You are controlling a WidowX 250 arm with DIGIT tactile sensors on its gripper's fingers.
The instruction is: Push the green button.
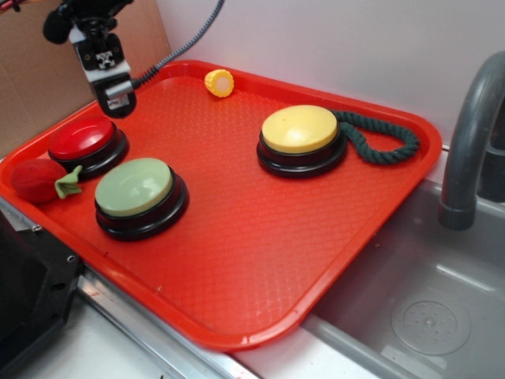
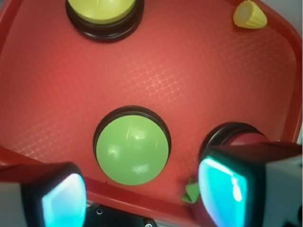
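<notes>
The green button point(image 1: 134, 187), with a pale green dome on a black base, sits at the front left of the red tray point(image 1: 260, 245). My gripper point(image 1: 115, 101) hangs in the air over the tray's left back part, above and behind the red button point(image 1: 83, 138), apart from the green button. In the wrist view the green button point(image 2: 132, 150) lies below, between and just ahead of my two fingers, which stand wide apart with nothing between them. The gripper point(image 2: 142, 196) is open and empty.
A yellow button point(image 1: 300, 129) stands at the tray's right back, with a dark green rope loop point(image 1: 383, 142) beside it. A small yellow toy point(image 1: 219, 82) lies at the back rim. A red strawberry toy point(image 1: 35, 180) sits at the left edge. A sink point(image 1: 426, 308) and grey faucet point(image 1: 469, 134) are on the right.
</notes>
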